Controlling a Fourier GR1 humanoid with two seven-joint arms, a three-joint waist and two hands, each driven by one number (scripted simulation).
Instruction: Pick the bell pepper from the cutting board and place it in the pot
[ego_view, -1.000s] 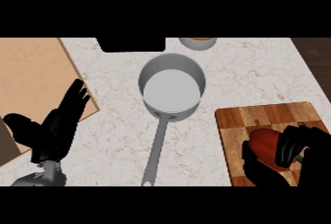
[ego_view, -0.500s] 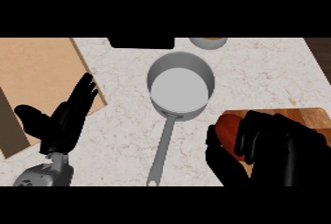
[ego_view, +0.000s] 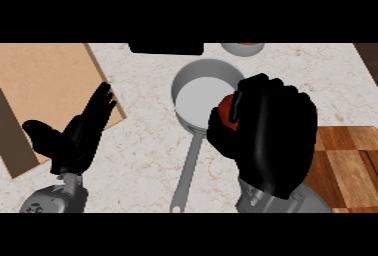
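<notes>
My right hand (ego_view: 269, 135) is curled round the red bell pepper (ego_view: 226, 113), of which only a sliver shows between thumb and fingers. It hangs over the right rim of the grey pot (ego_view: 198, 95), whose long handle (ego_view: 186, 175) points toward me. The wooden cutting board (ego_view: 347, 165) lies at the right, partly hidden behind my right hand. My left hand (ego_view: 74, 135) rests open at the lower left, fingers up, beside the pot handle and apart from it.
A light wooden panel (ego_view: 44, 95) covers the counter's left side. A dark object (ego_view: 166, 48) and a small bowl (ego_view: 242, 48) sit at the back edge behind the pot. Speckled counter (ego_view: 148, 150) shows between my left hand and the pot handle.
My right hand has lifted the bell pepper off the cutting board and carried it left and forward to the pot's rim. The left hand has stayed put.
</notes>
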